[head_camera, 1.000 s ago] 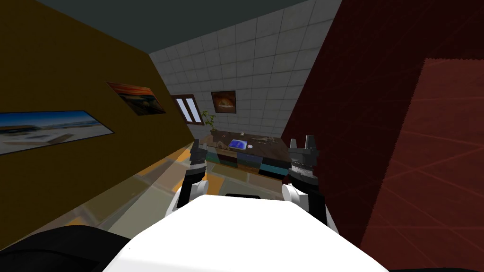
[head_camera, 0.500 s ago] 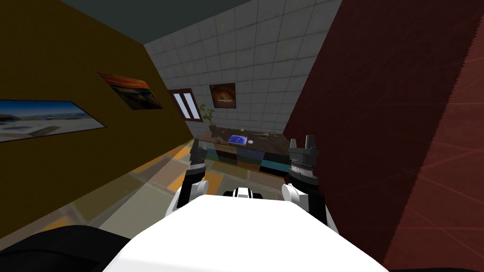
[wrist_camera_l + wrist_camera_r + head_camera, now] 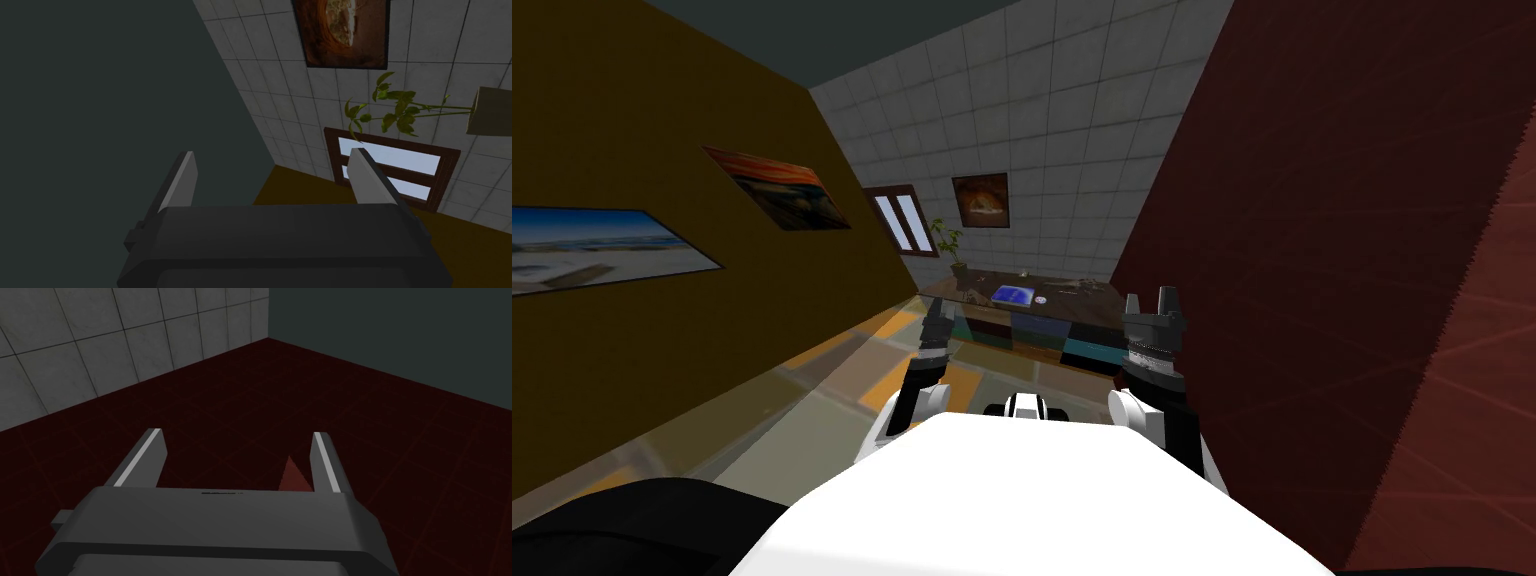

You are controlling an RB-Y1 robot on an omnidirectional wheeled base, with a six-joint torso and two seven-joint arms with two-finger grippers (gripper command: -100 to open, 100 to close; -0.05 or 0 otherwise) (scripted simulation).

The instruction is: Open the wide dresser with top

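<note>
Dark dresser (image 3: 1040,336) ahead; left hand (image 3: 272,155), right hand (image 3: 237,434) spread.

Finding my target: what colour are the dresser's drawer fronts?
The dresser shows teal, blue and dark panels; head view.

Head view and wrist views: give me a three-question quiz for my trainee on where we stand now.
1. True or false: the left gripper is shut on a drawer handle.
2. Where is the wide dresser? A: against the tiled wall, far ahead of both grippers. B: touching the left gripper's fingers. C: tipped on its side.
3. Fill in: the flat thing on the dresser's top is ___ in colour.
Key: 1 false, it is open and holds nothing, like the right gripper. 2 A. 3 blue.
</note>
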